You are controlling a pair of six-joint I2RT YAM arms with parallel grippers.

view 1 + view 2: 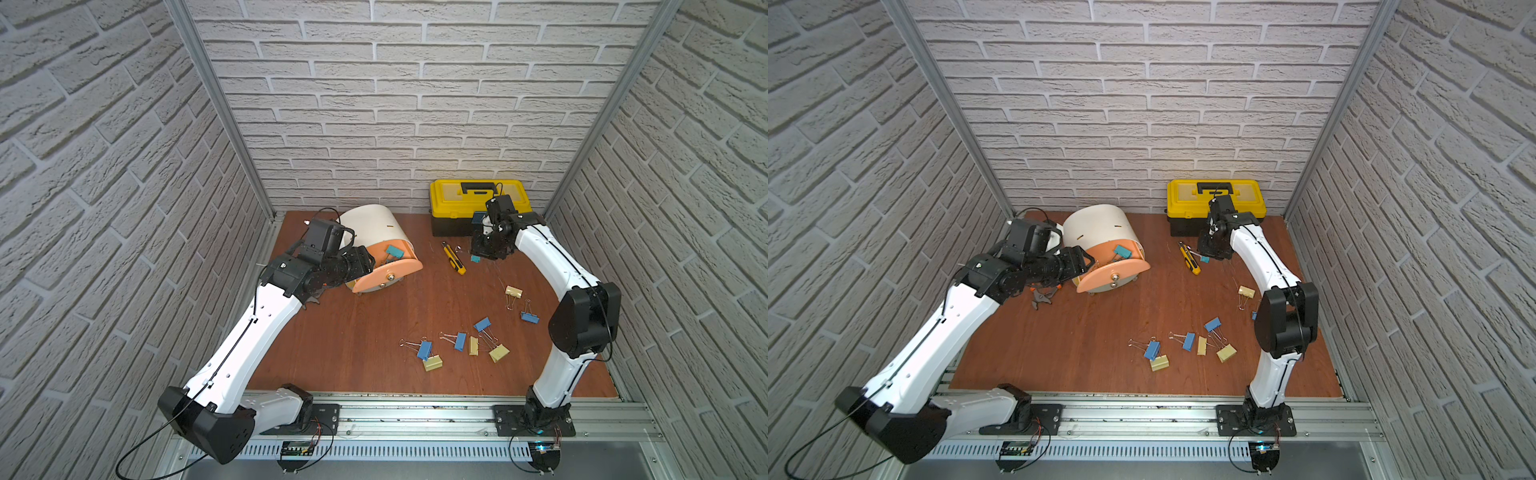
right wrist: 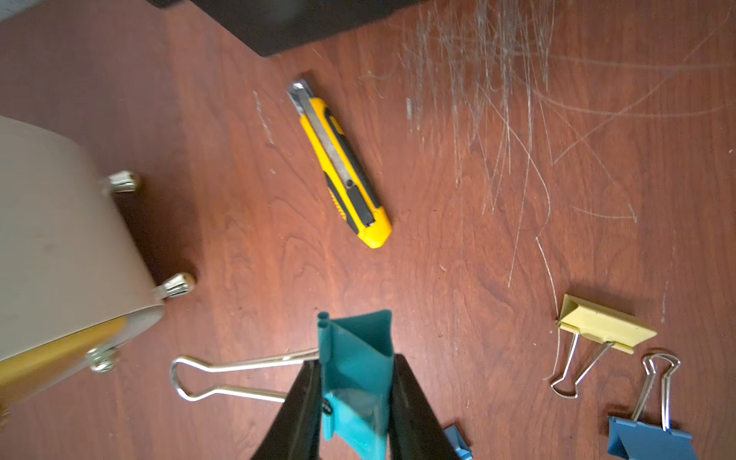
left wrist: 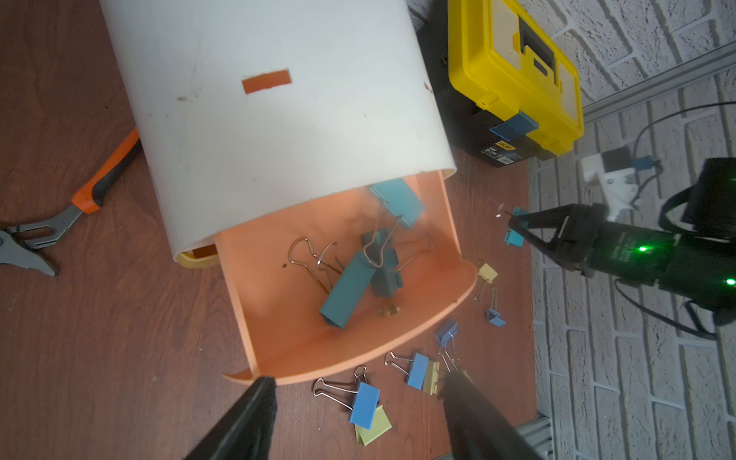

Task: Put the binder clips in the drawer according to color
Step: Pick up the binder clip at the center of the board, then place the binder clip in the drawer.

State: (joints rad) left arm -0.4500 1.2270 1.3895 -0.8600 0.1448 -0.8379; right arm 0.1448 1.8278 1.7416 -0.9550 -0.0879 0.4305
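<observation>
The white round-topped drawer (image 1: pixel 374 224) stands at the back left, its peach top drawer (image 3: pixel 255 318) pulled out. Teal binder clips (image 3: pixel 346 292) lie inside it. My left gripper (image 1: pixel 370 262) hovers open at the peach drawer's left side, with nothing between its fingers (image 3: pixel 255 414). My right gripper (image 2: pixel 356 364) is shut on a teal binder clip (image 2: pixel 358 350), held well above the table beside the toolbox; its wire handles stick out sideways. Several blue binder clips (image 1: pixel 424 350) and pale yellow binder clips (image 1: pixel 432 363) lie loose on the table's front right.
A yellow-black toolbox (image 1: pixel 478 199) stands against the back wall behind my right gripper. A yellow utility knife (image 1: pixel 454 258) lies between the cabinet and that gripper. Orange-handled pliers (image 1: pixel 1042 297) lie under my left arm. Brick walls close in both sides.
</observation>
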